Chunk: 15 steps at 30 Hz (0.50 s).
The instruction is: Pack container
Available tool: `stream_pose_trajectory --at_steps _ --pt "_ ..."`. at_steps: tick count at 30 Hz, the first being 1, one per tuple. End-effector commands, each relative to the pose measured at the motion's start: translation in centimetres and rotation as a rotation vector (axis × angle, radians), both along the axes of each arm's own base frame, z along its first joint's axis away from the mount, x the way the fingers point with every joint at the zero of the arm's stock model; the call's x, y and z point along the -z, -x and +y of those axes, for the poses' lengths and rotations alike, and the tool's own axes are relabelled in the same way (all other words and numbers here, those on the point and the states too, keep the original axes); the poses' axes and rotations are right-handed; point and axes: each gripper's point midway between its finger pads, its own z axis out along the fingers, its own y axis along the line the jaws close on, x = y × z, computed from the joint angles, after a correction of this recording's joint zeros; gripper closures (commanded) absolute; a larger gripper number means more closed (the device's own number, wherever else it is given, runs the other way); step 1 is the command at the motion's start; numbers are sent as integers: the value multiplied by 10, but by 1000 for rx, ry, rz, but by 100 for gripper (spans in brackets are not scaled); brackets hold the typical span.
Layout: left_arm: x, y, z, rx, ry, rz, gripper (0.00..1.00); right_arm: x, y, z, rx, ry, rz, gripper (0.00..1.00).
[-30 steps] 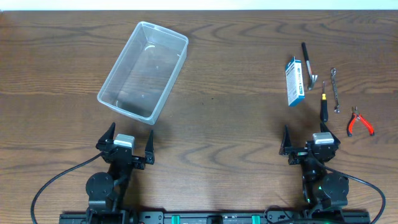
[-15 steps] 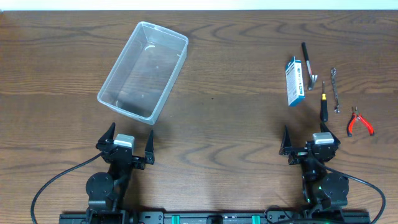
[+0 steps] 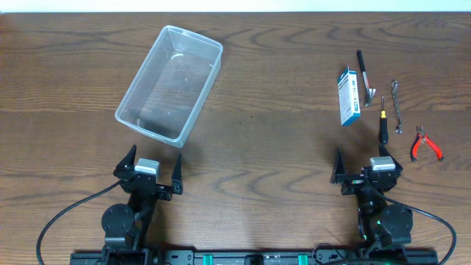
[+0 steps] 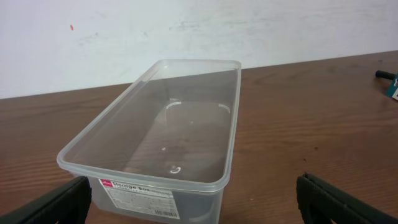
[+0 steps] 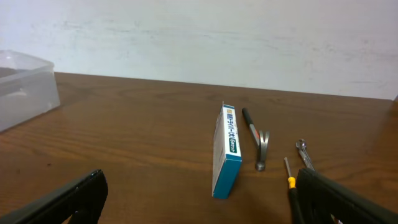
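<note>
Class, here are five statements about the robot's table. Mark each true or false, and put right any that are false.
1. The container has nothing in it. True.
2. The blue-and-white box lies inside the container. False: it stands on the table among the tools, far from the container.
3. The left gripper and the right gripper are both open and hold nothing. True.
4. The red-handled pliers are the tool nearest the container. False: they lie farthest from it, on the right arm's side.
5. The screwdriver is in the right gripper. False: it lies on the table.
</note>
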Motion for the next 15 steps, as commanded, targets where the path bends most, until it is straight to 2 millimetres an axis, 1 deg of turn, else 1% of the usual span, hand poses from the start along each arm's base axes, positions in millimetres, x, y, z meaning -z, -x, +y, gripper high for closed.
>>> stream_pose_trajectory --at_steps 1,13,15 --pt "14 0 -3 18 -5 30 2 0 0 -1 4 8 -5 1" --pt "14 0 -3 18 -4 30 2 0 0 -1 3 7 -5 1" --pt "14 0 -3 18 -5 29 2 0 0 -4 19 15 -5 1"
